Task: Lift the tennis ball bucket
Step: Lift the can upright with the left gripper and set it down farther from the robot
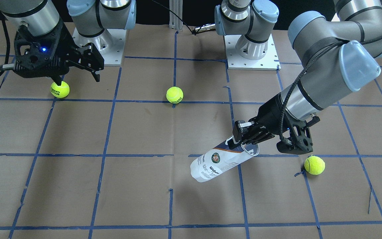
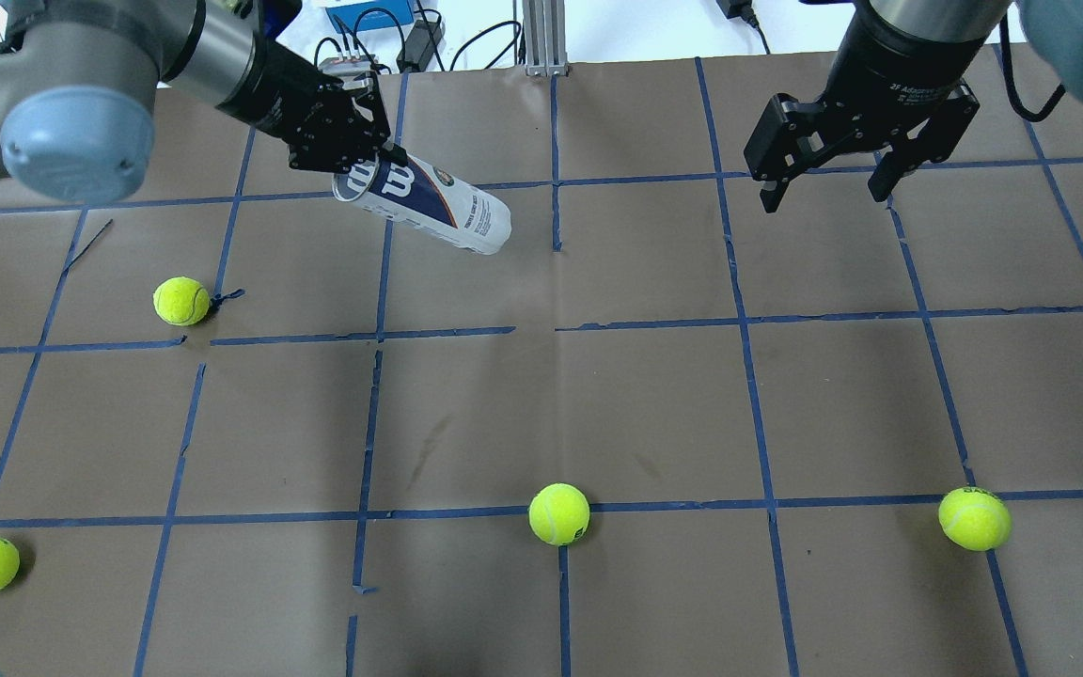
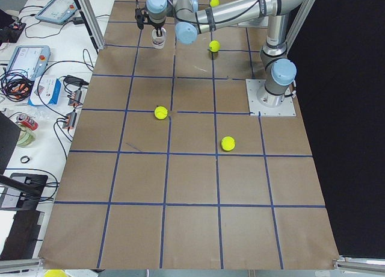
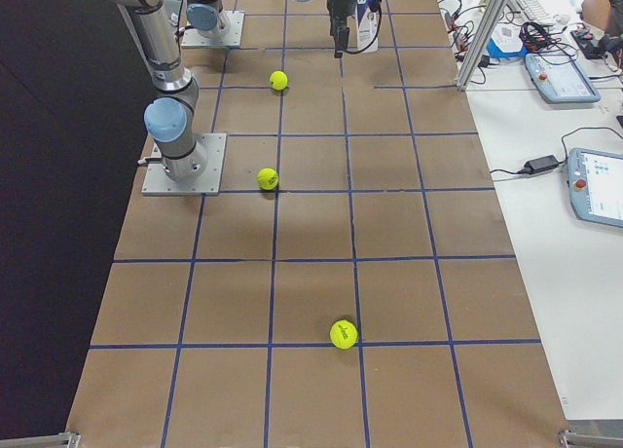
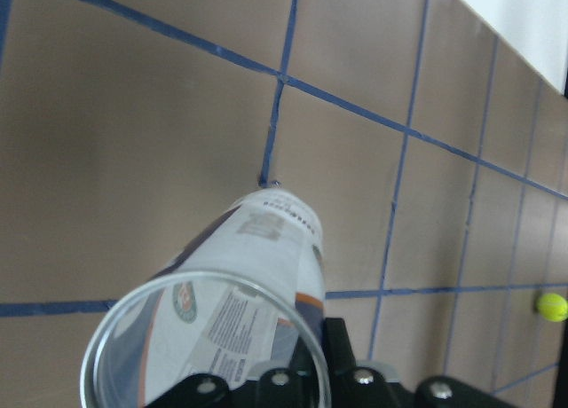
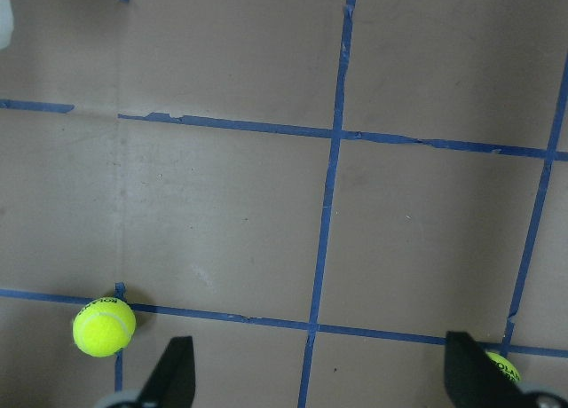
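Clear plastic was all I had to hold: the left end effector [image 1: 240,141] was clenched on the open rim of the tennis ball bucket [image 1: 218,165], one finger seemingly inside the mouth and one outside. The bucket hung tilted from that pinch, its closed end sloping down toward the middle of the counter [image 1: 138,132]. From the front view, the shadow sat apart from the closed end, so I judged it was off the surface, though I could not be certain the low end had cleared. In the left wrist view it looked empty.

The right end effector [image 2: 825,196] hovered released, fingers spread, well apart from the bucket and grasping nothing.

My worry was the grip itself. A thin wall pinched at the very end of a long tube gives it leverage to swing; a quick lift or a wrist turn could let the rim flex and slide out of the fingers. If it dropped, it would probably roll, perhaps toward the tennis ball [image 1: 314,165] lying near the left arm.
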`<state>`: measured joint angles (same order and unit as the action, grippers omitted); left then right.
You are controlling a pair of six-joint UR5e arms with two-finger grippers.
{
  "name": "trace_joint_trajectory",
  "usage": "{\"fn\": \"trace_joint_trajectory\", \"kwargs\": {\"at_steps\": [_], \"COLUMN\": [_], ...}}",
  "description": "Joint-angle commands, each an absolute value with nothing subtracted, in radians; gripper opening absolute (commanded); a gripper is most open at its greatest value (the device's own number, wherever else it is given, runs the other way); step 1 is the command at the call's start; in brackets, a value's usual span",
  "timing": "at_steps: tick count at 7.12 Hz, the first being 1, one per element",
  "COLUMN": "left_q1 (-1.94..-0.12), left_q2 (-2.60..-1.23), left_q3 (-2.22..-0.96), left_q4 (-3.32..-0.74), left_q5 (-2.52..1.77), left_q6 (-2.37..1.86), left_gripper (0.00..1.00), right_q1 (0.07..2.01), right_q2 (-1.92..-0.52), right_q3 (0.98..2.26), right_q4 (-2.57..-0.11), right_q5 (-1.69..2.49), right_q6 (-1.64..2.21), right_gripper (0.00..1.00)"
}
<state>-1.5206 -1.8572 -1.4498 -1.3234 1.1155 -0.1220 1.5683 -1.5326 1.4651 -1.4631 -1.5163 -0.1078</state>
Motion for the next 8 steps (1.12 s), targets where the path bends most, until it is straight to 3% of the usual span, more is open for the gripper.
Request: {"fn": "trace_joint_trajectory", "kwargs": {"at_steps": [1,4,8], "left_q1": [-1.659,-1.779,-1.801], "left_q2": [-1.978,-2.086,-2.168], "left_q3": [-1.199,-1.135,-1.134], "left_q4": [-1.43,-1.443,-1.4], "left_q5": [1.421,1.621,1.612], "left_q6": [-0.073,0.106,0.138], "left_gripper": [0.0,0.0,0.02], "right_q1": [1.563,1.565,1.609], "right_q2": [-1.534,-1.508,-1.456], "right_q3": [1.436,1.454,1.442], "right_q4": [-1.459,-1.457,-1.457], "right_q5": [-1.513,-1.514,-1.517], "right_q6": [-0.115,-0.117,-0.117], "right_gripper": [1.0,1.0,1.0]}}
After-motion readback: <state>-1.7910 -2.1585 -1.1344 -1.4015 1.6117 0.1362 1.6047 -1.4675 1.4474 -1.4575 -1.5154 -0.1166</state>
